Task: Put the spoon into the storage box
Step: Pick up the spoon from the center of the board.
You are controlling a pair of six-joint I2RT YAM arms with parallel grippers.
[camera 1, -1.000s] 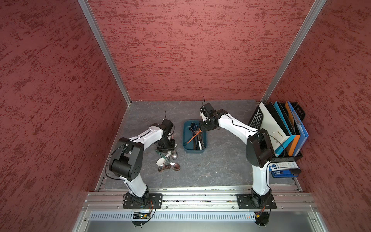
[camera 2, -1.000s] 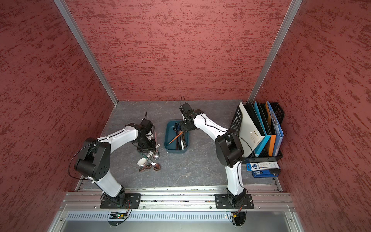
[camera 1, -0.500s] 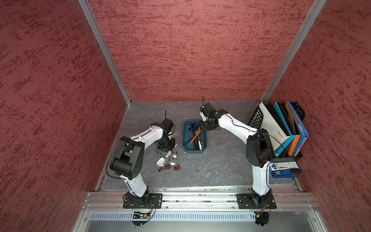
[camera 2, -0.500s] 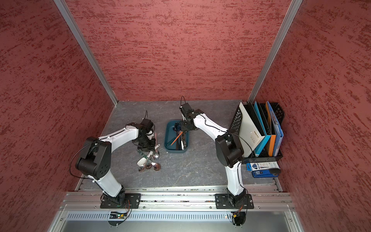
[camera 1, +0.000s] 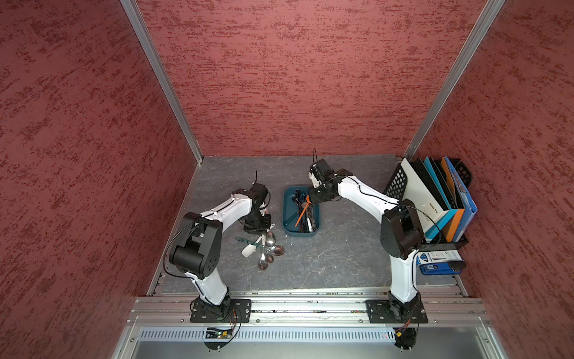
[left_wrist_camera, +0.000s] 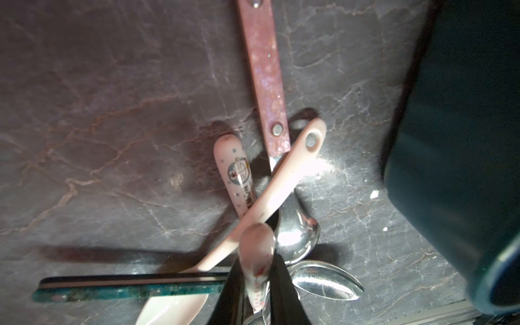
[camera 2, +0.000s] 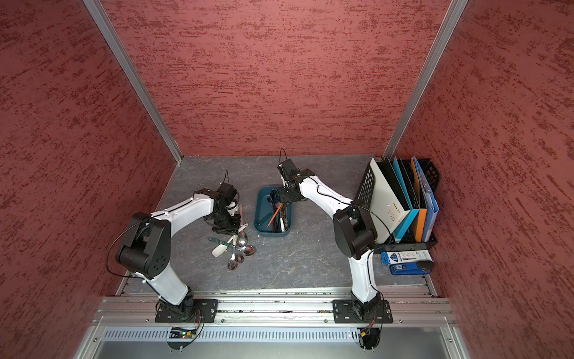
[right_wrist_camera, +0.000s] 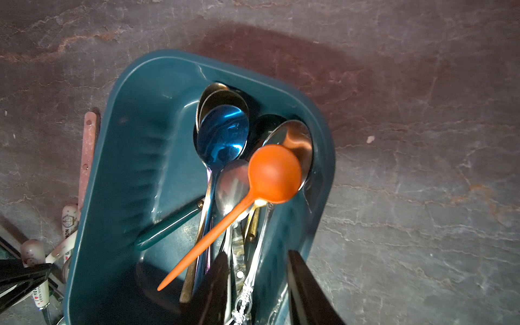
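Note:
In the left wrist view my left gripper is shut on a spoon's pale handle with red print, which rises from a pile of spoons on the grey table. Both top views show that gripper low over the pile, left of the dark teal storage box. The box holds several spoons, an orange one lying on top. My right gripper stands open at the box's far end, its fingers above the spoons in the box, gripping nothing.
The pile includes a white spoon, a pink-brown handle, a green handle and metal bowls. A black mesh file rack with folders and a blue packet stand at the right. Red walls enclose the table.
My left gripper has closed on the pale spoon handle in the pile. The right arm has stayed still over the box.

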